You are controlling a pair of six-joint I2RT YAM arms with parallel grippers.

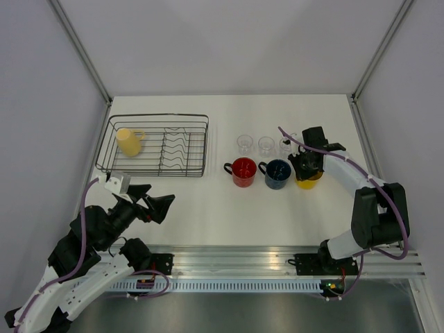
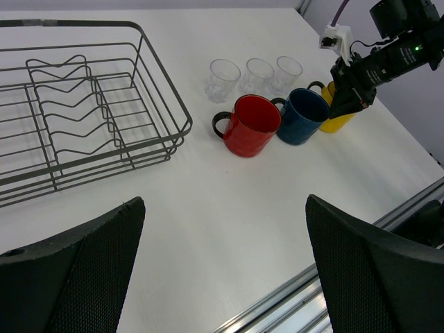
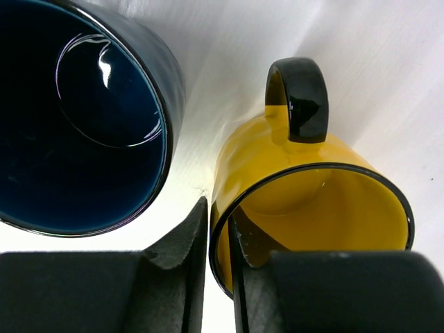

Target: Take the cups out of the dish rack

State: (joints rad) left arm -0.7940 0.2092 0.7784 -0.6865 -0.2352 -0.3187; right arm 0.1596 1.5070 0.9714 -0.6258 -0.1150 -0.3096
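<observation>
The black wire dish rack point(image 1: 159, 116) at the back left holds one pale yellow mug point(image 1: 127, 141) lying at its left end. On the table to its right stand the red mug point(image 1: 243, 171), blue mug point(image 1: 277, 173) and bright yellow mug point(image 1: 309, 182), with three clear tumblers point(image 1: 266, 145) in a row behind them. My right gripper point(image 3: 218, 208) is slightly open and opening at the bright yellow mug's rim point(image 3: 277, 159), one finger inside and one outside, beside the blue mug point(image 3: 90, 118). My left gripper point(image 2: 223, 205) is open and empty over bare table in front of the rack point(image 2: 166, 104).
The left wrist view shows the red mug point(image 2: 253, 125), blue mug point(image 2: 305, 114), tumblers point(image 2: 258, 74) and the right arm point(image 2: 388, 55). An aluminium rail point(image 1: 229, 260) runs along the near edge. Walls close in the table on three sides.
</observation>
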